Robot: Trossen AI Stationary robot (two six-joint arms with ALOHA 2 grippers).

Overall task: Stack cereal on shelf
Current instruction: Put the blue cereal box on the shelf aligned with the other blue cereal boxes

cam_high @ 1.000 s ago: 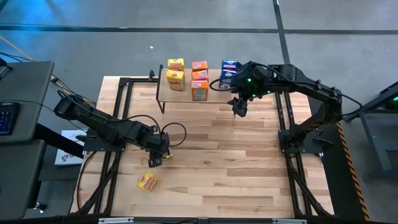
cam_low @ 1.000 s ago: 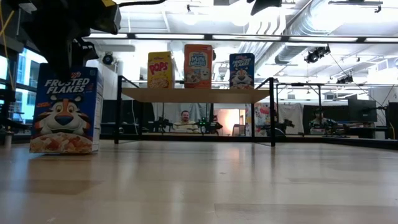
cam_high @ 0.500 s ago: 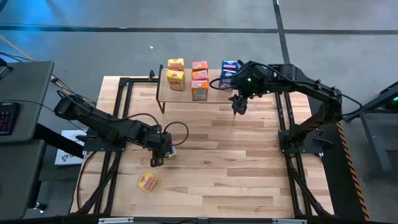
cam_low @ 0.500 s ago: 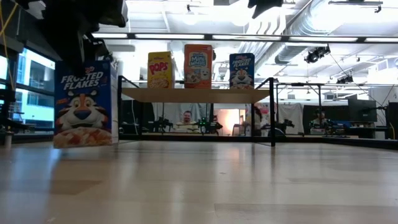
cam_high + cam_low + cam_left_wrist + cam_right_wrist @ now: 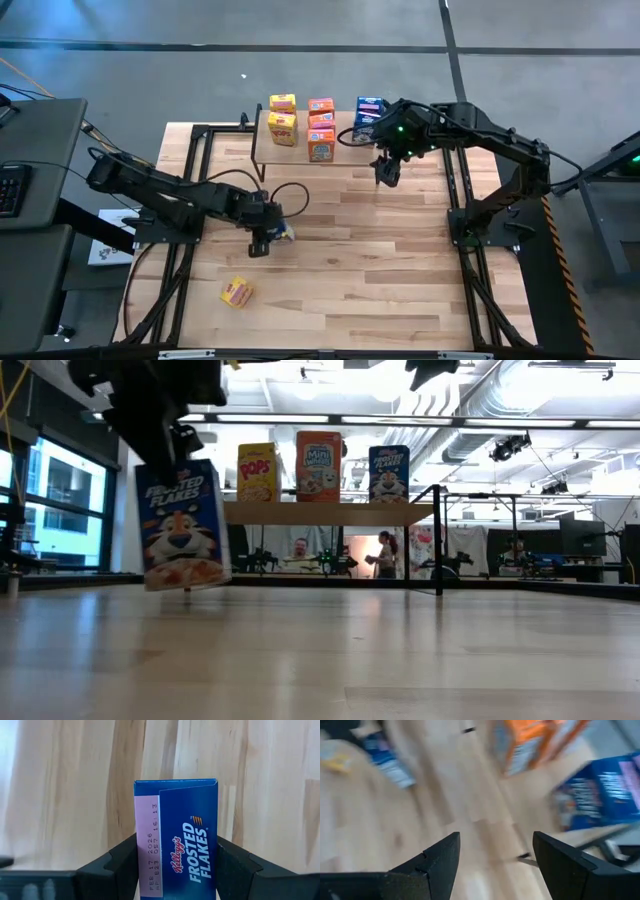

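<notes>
My left gripper [image 5: 264,240] is shut on a blue Frosted Flakes cereal box [image 5: 183,525], in the middle of the table's left half. One yellow box [image 5: 236,291] lies on the table near the near-left corner. The shelf [image 5: 320,513], a light wood platform on black legs, stands at the far edge. It carries yellow [image 5: 283,128], orange [image 5: 320,147] and blue [image 5: 366,125] boxes. My right gripper [image 5: 385,176] hangs open over bare wood just near-right of the shelf; its open fingers show in the right wrist view [image 5: 495,865]. My left gripper pinches the blue box between its two fingers [image 5: 120,865], one on each of two opposite sides at the upper end [image 5: 175,870]. The fingers reach down from above, slanting in from the table's left. The box hangs below them, tilted, its bottom edge [image 5: 190,586] just off the tabletop.
Black frame rails [image 5: 200,170] run along the table's left and right sides. Open wood lies between the held box and the shelf [image 5: 262,150]. People [image 5: 385,555] and equipment show in the room behind the table.
My left gripper has carried the blue box toward the table's right and far edge, nearer the shelf. The box stood upright on the table a second ago; now it is raised a little and tipped.
</notes>
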